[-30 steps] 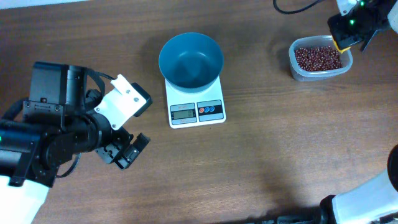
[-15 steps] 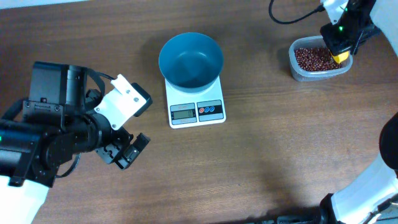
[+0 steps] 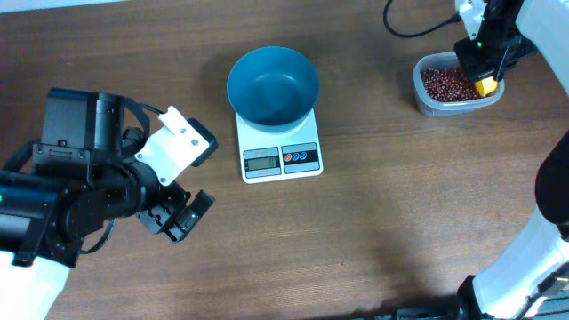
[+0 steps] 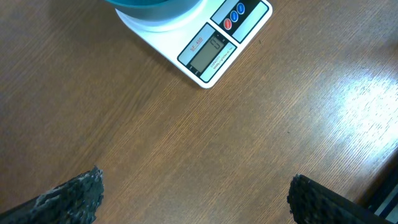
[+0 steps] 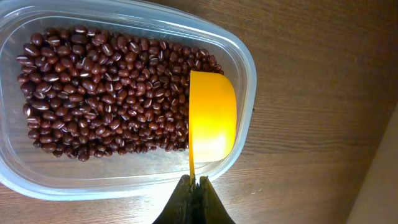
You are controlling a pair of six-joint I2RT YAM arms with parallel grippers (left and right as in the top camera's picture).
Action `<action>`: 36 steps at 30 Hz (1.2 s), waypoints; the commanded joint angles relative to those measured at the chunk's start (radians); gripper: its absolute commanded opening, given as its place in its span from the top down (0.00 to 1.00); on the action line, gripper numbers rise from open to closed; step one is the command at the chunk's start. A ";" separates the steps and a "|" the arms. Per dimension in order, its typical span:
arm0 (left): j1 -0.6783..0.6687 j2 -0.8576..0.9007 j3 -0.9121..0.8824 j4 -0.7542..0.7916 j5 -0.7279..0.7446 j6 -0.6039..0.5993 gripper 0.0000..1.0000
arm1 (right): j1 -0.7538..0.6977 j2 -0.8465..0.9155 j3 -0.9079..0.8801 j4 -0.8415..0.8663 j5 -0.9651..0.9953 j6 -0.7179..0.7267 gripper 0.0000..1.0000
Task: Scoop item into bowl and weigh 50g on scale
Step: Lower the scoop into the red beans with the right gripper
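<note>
You are near the start. The blue bowl (image 3: pixel 273 89) sits on the white square scale (image 3: pixel 280 160) in the upper middle of the overhead frame. It is empty, so no beans have been weighed yet. The beans (image 5: pixel 93 93) lie in the clear tub (image 5: pixel 246 62) at the upper right.

Your right end effector (image 5: pixel 193 190) is pinched tight on the thin handle of the yellow scoop (image 5: pixel 212 115). Its cup is at the right end of the tub, just beside the beans. I see no beans in it. Your left end effector (image 3: pixel 182 216), lower left, is spread wide and holds nothing.

Left to do: fill the scoop, tip it into the bowl, and add beans until the scale shows 50 g.

The beans are small, shiny, dark red and loose, so they may roll. The bowl is round and deep. Bowl, tub and scoop look like smooth plastic. The counter (image 3: pixel 400 222) is brown with a wood grain.
</note>
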 commanded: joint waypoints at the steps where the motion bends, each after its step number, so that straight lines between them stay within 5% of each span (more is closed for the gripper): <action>1: 0.006 0.000 -0.008 0.002 0.000 0.015 0.01 | -0.007 0.023 0.017 0.004 0.004 0.092 0.96; 19: 0.006 0.001 -0.008 0.002 0.000 0.015 0.01 | -0.008 0.104 0.017 -0.009 -0.290 0.171 0.96; 31: 0.006 0.000 -0.008 0.002 0.000 0.015 0.01 | -0.020 0.101 0.018 -0.077 -0.297 0.226 0.96; 36: 0.006 0.001 -0.008 0.002 0.000 0.015 0.01 | -0.179 0.102 0.018 -0.078 -0.608 0.242 0.96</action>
